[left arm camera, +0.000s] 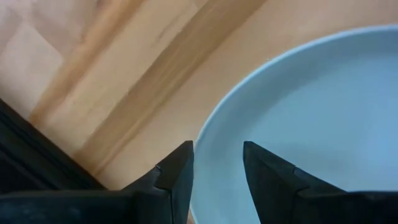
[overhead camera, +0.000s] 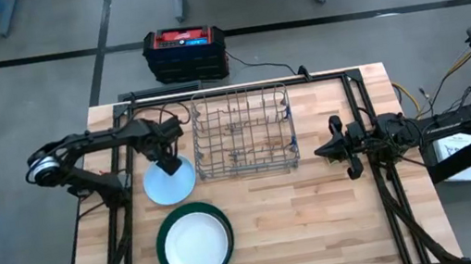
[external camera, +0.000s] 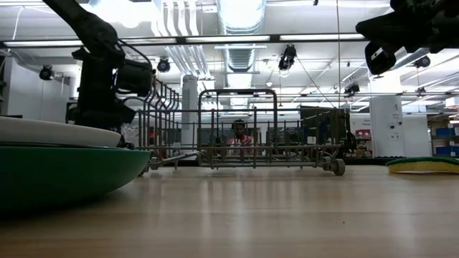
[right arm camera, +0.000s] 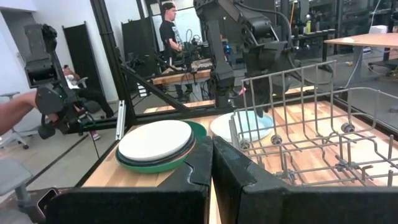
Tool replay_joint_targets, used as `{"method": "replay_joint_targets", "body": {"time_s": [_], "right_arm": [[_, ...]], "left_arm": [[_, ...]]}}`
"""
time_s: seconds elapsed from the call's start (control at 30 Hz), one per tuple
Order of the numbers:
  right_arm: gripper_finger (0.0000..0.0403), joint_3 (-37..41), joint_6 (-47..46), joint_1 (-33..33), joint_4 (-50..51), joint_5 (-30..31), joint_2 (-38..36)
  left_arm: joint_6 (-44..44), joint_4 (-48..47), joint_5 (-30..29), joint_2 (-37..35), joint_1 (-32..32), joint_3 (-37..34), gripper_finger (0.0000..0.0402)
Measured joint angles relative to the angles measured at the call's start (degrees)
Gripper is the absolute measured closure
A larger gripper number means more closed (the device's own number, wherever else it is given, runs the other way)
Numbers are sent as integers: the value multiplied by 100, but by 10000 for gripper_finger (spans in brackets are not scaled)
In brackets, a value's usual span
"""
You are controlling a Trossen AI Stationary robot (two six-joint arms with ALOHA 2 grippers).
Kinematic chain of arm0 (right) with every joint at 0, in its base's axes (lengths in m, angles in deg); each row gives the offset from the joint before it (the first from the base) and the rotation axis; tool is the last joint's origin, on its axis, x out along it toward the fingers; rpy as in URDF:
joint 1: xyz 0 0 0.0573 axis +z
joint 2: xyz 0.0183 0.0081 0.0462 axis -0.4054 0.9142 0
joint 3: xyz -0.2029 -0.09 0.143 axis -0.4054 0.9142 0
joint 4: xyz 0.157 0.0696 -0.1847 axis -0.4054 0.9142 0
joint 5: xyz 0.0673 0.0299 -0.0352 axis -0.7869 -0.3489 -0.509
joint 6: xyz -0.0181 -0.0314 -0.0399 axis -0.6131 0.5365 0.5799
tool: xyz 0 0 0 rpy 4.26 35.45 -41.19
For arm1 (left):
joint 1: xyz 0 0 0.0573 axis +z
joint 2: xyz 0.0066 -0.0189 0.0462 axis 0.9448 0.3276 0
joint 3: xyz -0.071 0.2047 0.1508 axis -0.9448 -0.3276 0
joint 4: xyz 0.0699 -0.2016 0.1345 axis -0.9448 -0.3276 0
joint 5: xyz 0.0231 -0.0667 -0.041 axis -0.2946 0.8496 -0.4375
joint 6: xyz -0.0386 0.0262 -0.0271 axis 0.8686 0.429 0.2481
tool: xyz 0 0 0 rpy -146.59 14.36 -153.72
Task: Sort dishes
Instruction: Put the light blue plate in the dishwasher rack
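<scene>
A pale blue plate (overhead camera: 169,187) (left arm camera: 323,106) (right arm camera: 249,127) lies flat on the wooden table, left of the grey wire rack (overhead camera: 245,135) (right arm camera: 311,124). My left gripper (overhead camera: 168,165) (left arm camera: 217,149) points straight down over the plate's far rim (left arm camera: 205,134). It is open, with one finger outside the rim and one over the plate's inside. Nearer the front edge a white plate (overhead camera: 196,243) (right arm camera: 155,140) rests inside a larger dark green plate (overhead camera: 161,246) (right arm camera: 165,165). My right gripper (overhead camera: 320,150) (right arm camera: 212,149) waits shut and level, right of the rack.
The rack stands at the table's far middle with no plate in it. A red and black box (overhead camera: 184,52) sits on the floor beyond the far edge. A flat yellow-green thing (external camera: 423,165) lies on the right in the low view. Bare wood (overhead camera: 324,222) shows at the near right.
</scene>
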Motion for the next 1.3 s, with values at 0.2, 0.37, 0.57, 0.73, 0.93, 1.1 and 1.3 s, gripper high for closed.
{"method": "replay_joint_targets", "body": {"time_s": [0.2, 0.37, 0.57, 0.73, 0.93, 1.1, 1.3], "right_arm": [[403, 0, 3, 0, 0, 0, 0], [403, -2, 3, 0, 0, 0, 0], [403, 0, 0, 0, 0, 0, 0], [403, 0, -2, 0, 0, 0, 0], [403, -1, -2, 0, -1, 0, 1], [403, 0, 0, 0, -2, 0, 0], [403, -2, 3, 0, -4, 0, 0]], "left_arm": [[19, 95, -6, 80, 13, -101, 283], [19, 159, 33, 83, 20, -122, 284], [52, 293, 30, 78, 20, -121, 284], [82, 271, 54, 69, 19, -51, 284], [88, 122, 47, 67, 17, 50, 284], [-302, 8, -146, 63, 20, 120, 284], [-453, 81, -223, 72, 164, 118, 284]]}}
